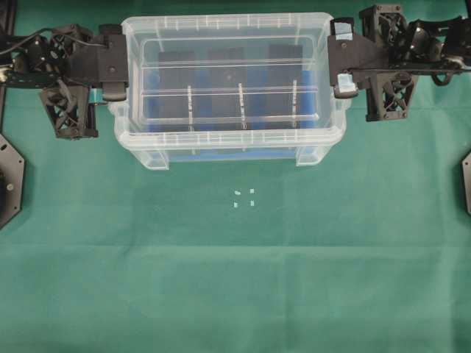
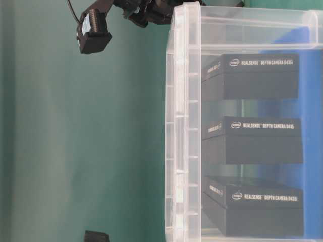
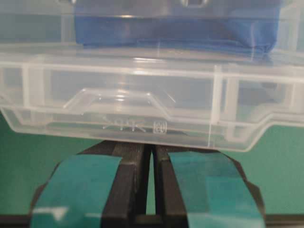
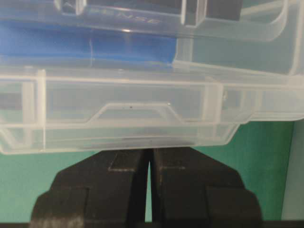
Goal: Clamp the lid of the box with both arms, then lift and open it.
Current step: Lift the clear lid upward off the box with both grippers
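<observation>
The clear lid (image 1: 221, 79) spans over the box (image 1: 235, 156), a clear tub with a blue insert and three black packs (image 2: 252, 141). My left gripper (image 1: 121, 62), taped teal, sits at the lid's left end. My right gripper (image 1: 333, 62) sits at its right end. In the left wrist view the gripper (image 3: 151, 145) is shut, its tips hidden under the lid's end rim (image 3: 142, 118). The right wrist view shows the same: the gripper (image 4: 150, 151) is shut beneath the rim (image 4: 133, 123). In the table-level view the right gripper (image 2: 93, 30) is at the box's end; the lid cannot be made out there.
Green cloth (image 1: 235, 279) covers the table. Small white marks (image 1: 244, 198) lie in front of the box. Black arm bases stand at the left edge (image 1: 7, 180) and the right edge (image 1: 466, 180). Both arms stretch in from the back corners.
</observation>
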`<state>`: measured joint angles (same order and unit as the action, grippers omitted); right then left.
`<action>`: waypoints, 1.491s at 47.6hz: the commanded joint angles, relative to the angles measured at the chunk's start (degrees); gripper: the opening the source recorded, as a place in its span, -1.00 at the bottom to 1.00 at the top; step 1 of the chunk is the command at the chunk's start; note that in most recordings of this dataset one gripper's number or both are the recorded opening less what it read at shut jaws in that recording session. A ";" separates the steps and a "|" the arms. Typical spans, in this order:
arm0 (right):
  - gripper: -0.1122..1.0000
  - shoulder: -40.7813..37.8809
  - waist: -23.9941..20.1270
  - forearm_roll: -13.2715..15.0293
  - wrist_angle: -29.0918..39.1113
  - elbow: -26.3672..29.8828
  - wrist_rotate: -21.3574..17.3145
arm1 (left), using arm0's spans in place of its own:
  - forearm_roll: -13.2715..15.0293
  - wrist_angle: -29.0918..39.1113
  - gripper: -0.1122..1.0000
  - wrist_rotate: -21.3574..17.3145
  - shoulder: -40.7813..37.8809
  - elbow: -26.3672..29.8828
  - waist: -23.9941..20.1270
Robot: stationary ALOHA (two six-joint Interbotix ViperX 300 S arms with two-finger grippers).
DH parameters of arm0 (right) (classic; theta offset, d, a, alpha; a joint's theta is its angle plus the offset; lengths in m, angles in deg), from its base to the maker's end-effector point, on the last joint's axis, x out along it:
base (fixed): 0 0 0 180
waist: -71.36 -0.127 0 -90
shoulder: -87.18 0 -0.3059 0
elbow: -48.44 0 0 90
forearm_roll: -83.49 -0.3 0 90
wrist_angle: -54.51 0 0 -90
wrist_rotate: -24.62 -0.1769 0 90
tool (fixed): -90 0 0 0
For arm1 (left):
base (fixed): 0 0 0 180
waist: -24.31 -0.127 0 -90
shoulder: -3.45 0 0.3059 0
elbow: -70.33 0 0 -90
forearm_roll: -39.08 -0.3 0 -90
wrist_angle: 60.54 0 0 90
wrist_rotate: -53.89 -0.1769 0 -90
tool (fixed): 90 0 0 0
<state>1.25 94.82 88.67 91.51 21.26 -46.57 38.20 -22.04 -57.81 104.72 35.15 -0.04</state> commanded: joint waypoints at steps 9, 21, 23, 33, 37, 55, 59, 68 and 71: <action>-0.80 0.09 -1.67 -0.97 0.53 1.76 -0.26 | 0.26 0.00 -0.77 0.18 -1.14 3.08 1.58; -0.80 0.18 -2.11 -1.05 0.53 2.11 -0.62 | 0.26 0.00 -0.77 0.18 -1.14 3.08 1.67; -0.80 0.18 -2.20 -0.97 0.62 2.29 -0.62 | 0.26 0.00 -0.77 0.18 -1.05 3.08 1.58; -0.80 0.18 -2.55 -1.05 2.46 3.87 -1.05 | 0.26 0.09 -0.77 0.09 -1.05 3.52 1.76; -0.80 0.18 -2.64 -1.05 3.43 4.75 -1.14 | 0.26 0.35 -0.77 0.09 -0.88 3.87 1.93; -0.80 1.05 -2.81 -0.97 4.66 6.59 -1.14 | 0.26 3.60 -0.77 0.09 0.79 6.86 2.64; -0.80 1.41 -2.81 -1.05 5.36 7.03 -1.14 | 0.26 4.22 -0.77 0.09 1.58 7.56 2.64; -0.80 2.37 -2.81 -1.05 6.50 8.00 -1.14 | 0.26 5.63 -0.77 0.18 2.37 8.61 2.64; -0.80 2.72 -2.81 -0.97 6.94 8.35 -1.14 | 0.26 6.06 -0.77 0.18 2.37 8.88 2.72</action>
<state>2.57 94.21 88.32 99.07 25.83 -47.54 38.20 -15.45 -57.90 106.57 40.78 1.55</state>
